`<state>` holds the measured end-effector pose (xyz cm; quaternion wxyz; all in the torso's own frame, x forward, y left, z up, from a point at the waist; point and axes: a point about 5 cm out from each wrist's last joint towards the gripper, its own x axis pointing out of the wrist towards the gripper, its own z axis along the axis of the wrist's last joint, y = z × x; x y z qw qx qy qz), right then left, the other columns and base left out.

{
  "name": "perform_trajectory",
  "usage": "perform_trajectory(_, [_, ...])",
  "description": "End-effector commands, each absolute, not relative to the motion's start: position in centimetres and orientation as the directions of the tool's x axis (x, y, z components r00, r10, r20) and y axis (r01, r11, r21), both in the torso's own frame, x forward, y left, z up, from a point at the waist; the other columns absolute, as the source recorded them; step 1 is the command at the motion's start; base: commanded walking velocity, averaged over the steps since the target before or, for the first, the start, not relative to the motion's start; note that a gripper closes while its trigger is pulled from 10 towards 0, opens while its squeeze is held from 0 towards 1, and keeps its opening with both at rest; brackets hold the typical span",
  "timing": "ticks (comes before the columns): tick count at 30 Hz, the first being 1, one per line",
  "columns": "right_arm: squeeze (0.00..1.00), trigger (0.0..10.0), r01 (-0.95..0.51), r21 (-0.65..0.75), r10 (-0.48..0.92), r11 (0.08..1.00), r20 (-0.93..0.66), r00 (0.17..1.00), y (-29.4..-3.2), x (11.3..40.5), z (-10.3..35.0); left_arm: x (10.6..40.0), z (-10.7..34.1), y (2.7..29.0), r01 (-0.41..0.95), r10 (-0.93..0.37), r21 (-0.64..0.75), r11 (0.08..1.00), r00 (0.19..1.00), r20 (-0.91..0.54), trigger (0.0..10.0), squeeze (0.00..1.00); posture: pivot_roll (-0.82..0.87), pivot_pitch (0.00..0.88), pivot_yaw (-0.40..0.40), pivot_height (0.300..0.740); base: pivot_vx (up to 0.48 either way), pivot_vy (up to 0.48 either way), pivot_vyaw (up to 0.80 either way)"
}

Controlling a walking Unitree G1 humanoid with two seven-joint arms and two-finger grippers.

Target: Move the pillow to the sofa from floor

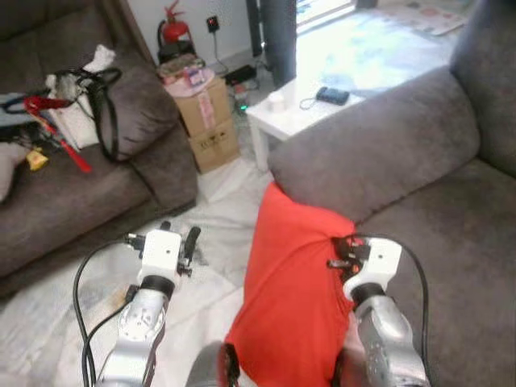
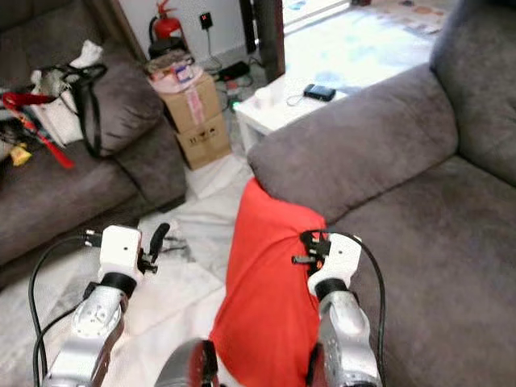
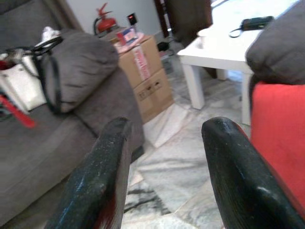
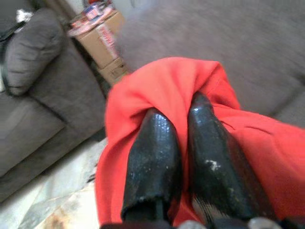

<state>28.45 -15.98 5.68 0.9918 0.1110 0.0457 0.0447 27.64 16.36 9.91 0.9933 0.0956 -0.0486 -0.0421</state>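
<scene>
Red pillow (image 1: 292, 298) pinched in my right hand (image 4: 183, 112), leaning against grey sofa (image 1: 403, 153) arm; my left hand (image 3: 164, 133) fingers apart, over floor (image 1: 218, 218).

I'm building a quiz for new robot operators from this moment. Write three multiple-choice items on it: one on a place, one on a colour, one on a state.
1. Where is the red fabric pillow?
A. flat on the white side table
B. against the front of the grey sofa armrest
C. on the cardboard boxes

2. What colour is the fire extinguisher by the wall?
A. red
B. yellow
C. blue

3. How are the right gripper jaws?
A. wide open in free air
B. shut on the pillow's cloth
C. around a bag strap

Key: 1 B, the pillow leans at the armrest; 2 A, its body is red; 3 B, the right wrist view shows red cloth pinched between them.
</scene>
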Motion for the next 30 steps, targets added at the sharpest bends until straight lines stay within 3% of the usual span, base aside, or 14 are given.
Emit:
perform_trajectory(1, [0.0, 10.0, -0.123, 0.21, 0.087, 0.97, 0.174, 0.981, -15.94, 30.34, 11.13, 27.44, 9.77, 16.8, 0.068, -0.087, 0.205, 0.976, 0.993, 0.082, 10.0, 0.0, -0.04, 0.064, 0.12, 0.714, 0.0, 0.0, 0.0])
perform_trajectory(8, [0.0, 10.0, -0.124, 0.216, 0.086, 0.968, 0.174, 0.981, -15.86, 30.37, 11.14, 27.47, 9.78, 16.87, 0.068, -0.086, 0.207, 0.976, 0.993, 0.083, 10.0, 0.0, -0.04, 0.064, 0.123, 0.74, 0.0, 0.0, 0.0])
perform_trajectory(30, [0.0, 10.0, -0.108, 0.224, 0.07, 0.969, 0.17, 0.983, -16.06, 30.51, 10.91, 27.47, 9.93, 16.87, 0.083, -0.103, 0.217, 0.973, 0.991, 0.084, 10.0, 0.0, -0.02, 0.058, 0.136, 0.74, 0.0, 0.0, 0.0])
